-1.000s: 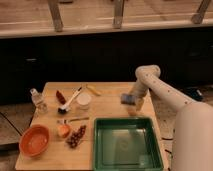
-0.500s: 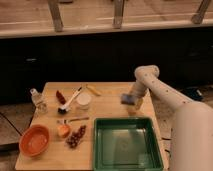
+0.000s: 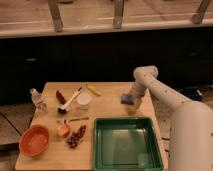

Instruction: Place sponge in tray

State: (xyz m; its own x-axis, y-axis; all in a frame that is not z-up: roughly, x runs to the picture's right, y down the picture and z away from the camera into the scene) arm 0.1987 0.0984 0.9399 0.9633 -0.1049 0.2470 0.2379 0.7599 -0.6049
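The tray (image 3: 96, 146) lies at the near edge of the counter (image 3: 107, 107), below the end effector (image 3: 130, 99) and toward the camera; it is dark green, square, with a raised rim, and nothing lies in it. Far to the left of the end effector, also at the near edge, stands a round orange bowl (image 3: 35, 140). Between the bowl and the tray there is a dark cluster of small round things (image 3: 76, 138), and just beside it a small orange piece (image 3: 63, 130). A little farther back a thin metal utensil (image 3: 75, 119) lies flat.

The end effector is held above the counter, just beyond the far rim of the tray, near its right half. It is partly open at the sponge (image 3: 127, 98), a small blue-grey block that lies on the wood. The sponge is outside the tray. The white arm (image 3: 160, 92) bends up and back from it, then comes down on the right.

To the left of the end effector, at about the same depth, stand a white cup (image 3: 83, 100) and a white-handled brush (image 3: 69, 102) lying diagonally, with a red thing (image 3: 60, 96) next to it. A clear bottle (image 3: 37, 98) stands at the left edge. A yellow thing (image 3: 93, 90) lies farther back.
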